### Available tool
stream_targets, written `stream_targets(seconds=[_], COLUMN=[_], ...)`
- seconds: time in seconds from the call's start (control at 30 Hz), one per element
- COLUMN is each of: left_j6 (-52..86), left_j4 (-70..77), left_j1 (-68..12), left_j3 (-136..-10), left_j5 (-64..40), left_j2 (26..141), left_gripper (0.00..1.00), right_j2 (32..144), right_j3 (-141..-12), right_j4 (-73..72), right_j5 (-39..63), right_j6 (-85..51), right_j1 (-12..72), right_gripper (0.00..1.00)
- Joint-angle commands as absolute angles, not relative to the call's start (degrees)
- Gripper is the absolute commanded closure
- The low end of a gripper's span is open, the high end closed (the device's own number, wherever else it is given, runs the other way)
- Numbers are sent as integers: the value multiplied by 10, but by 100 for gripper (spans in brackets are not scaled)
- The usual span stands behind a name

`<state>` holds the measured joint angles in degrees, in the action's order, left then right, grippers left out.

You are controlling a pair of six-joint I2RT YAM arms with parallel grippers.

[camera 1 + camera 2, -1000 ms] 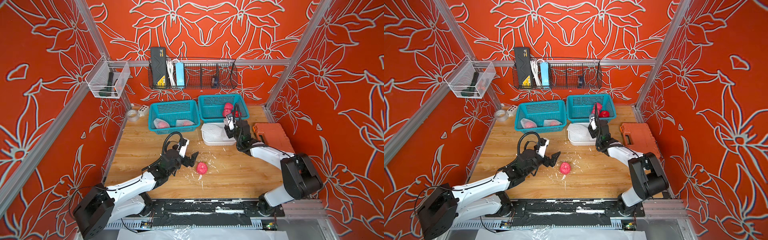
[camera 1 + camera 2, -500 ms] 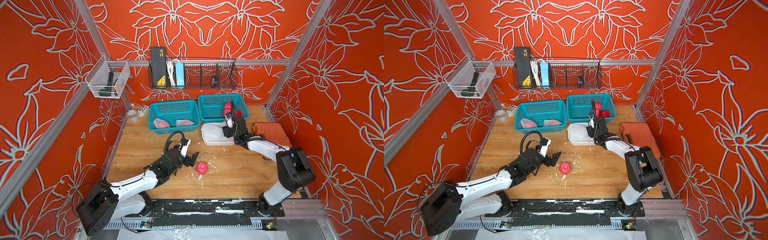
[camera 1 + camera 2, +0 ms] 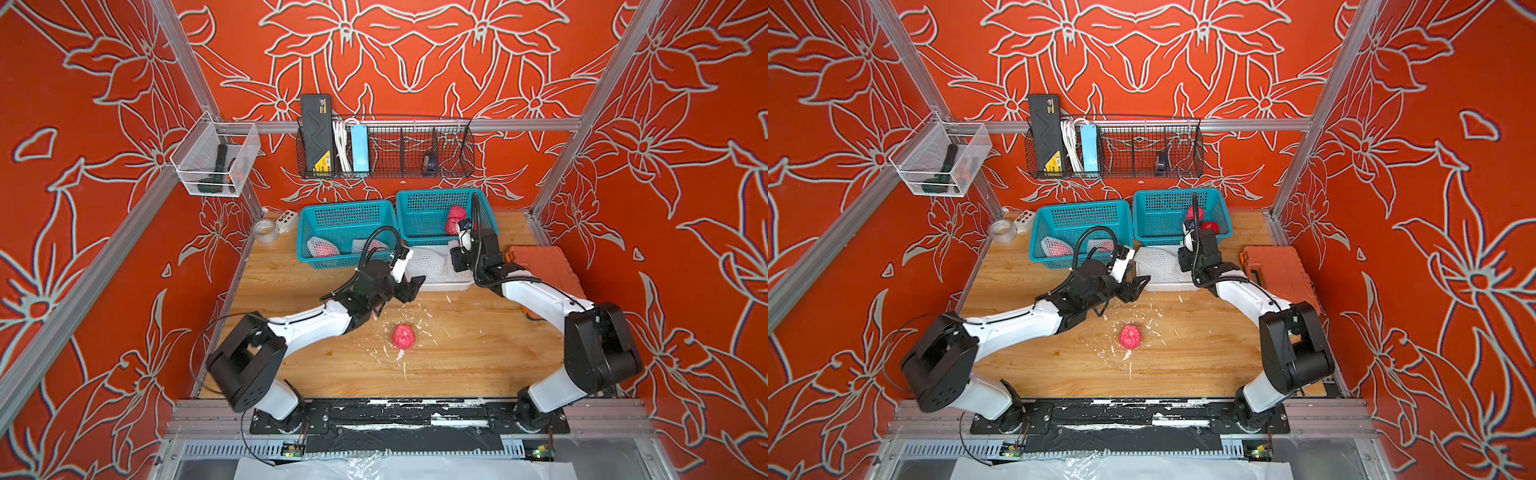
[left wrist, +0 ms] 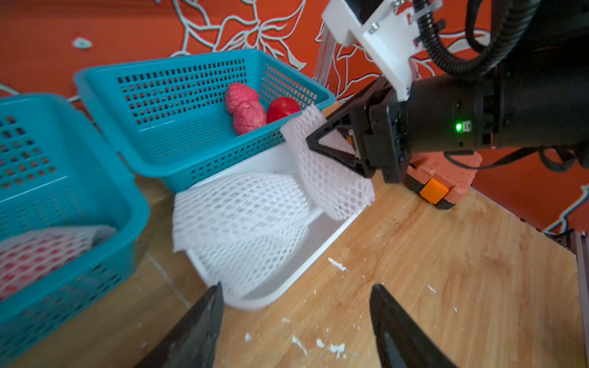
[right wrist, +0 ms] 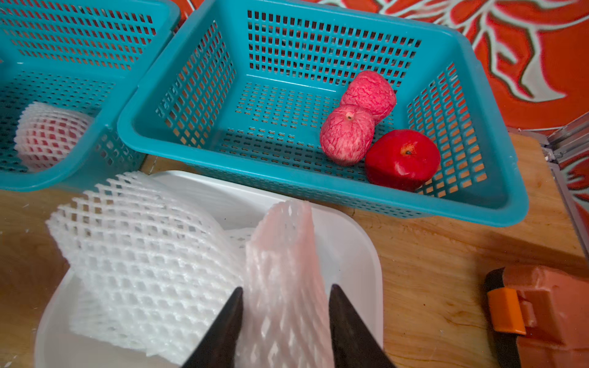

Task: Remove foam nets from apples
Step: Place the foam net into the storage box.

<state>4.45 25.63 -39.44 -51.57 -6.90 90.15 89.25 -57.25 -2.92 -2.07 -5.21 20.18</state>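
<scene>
wood table [image 3: 478, 353] | r gripper [image 5: 286, 286] pinches foam net [image 5: 287, 242] — l gripper [image 4: 296, 284] outstretched, agape

Lighting bright and even; shadows soft. Both top views sharp. Left wrist view smears teal basket [image 4: 79, 286]; right wrist view softens foam net [image 5: 283, 270].

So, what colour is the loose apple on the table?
The apple is mottled pinkish red; best in a top view.
</scene>
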Motion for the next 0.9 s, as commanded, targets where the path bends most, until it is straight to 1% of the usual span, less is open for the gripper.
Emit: stream_targets(seconds=[0.0, 0.07, 0.13, 0.27, 0.37, 0.53, 0.67, 0.83, 0.87], left_j6=[19, 18, 16, 18, 23, 39, 45, 36, 34], left_j4=[248, 251, 260, 255, 263, 229, 206, 198, 193], left_j1=[-403, -408, -411, -411, -411, -413, -413, -412, -412], left_j3=[-570, -597, -618, -675, -720, -812, -847, -855, -860], left_j5=[-139, -154, -160, -164, -169, -191, -176, -146, -144], left_j2=[958, 991, 1022, 1082, 1126, 1204, 1233, 1238, 1241], left_gripper=[30, 30, 28, 27, 26, 25, 25, 27, 27], right_j2=[879, 875, 875, 874, 872, 860, 857, 852, 848], right_j3=[-577, -579, -582, -587, -580, -565, -567, -563, -562], right_j4=[-21, -18, -14, -6, -13, -35, -27, -14, -10], right_j5=[2, 21, 47, 87, 99, 114, 110, 106, 103], right_j6=[-74, -89, -105, -135, -150, -178, -186, -202, -207], right_j1=[187, 180, 173, 163, 162, 162, 162, 162, 162], right_gripper=[56, 56, 56, 56, 56, 55, 55, 47, 44])
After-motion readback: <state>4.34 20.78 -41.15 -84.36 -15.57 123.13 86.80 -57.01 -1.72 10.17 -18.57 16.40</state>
